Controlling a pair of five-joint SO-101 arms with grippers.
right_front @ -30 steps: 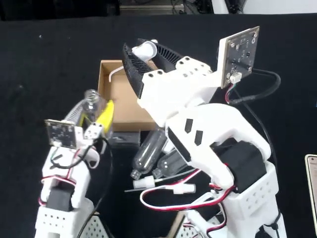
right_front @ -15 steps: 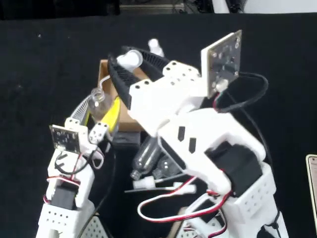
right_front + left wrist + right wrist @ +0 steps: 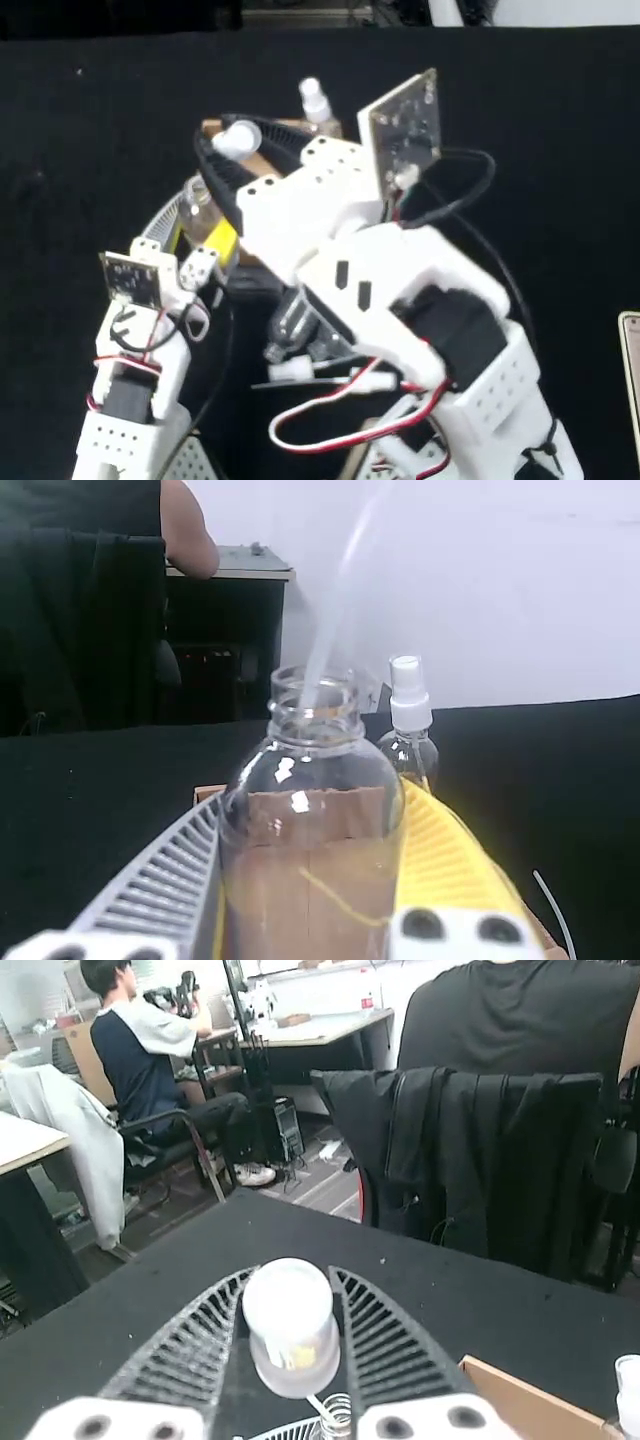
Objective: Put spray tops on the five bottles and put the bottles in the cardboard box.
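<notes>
My left gripper (image 3: 200, 215) (image 3: 315, 805) is shut on an upright clear bottle (image 3: 197, 197) (image 3: 310, 830) with an uncapped neck. Straight above it, my right gripper (image 3: 236, 146) (image 3: 290, 1282) is shut on a white spray top (image 3: 234, 137) (image 3: 290, 1325). The top's thin tube (image 3: 335, 620) slants down into the bottle's neck. The cardboard box (image 3: 262, 158) (image 3: 525, 1402) lies behind both grippers, mostly hidden by the right arm. One bottle with a spray top (image 3: 314, 98) (image 3: 408, 730) stands in the far right corner of the box.
Two clear bottles (image 3: 300, 330) lie under the right arm, near the arms' bases. Loose spray tops (image 3: 290, 369) with their tubes rest on the black cloth beside them. People sit at desks in the room behind the table.
My right gripper has swung left and slightly back with the spray top, ending over the bottle. The left gripper has kept the bottle almost still.
</notes>
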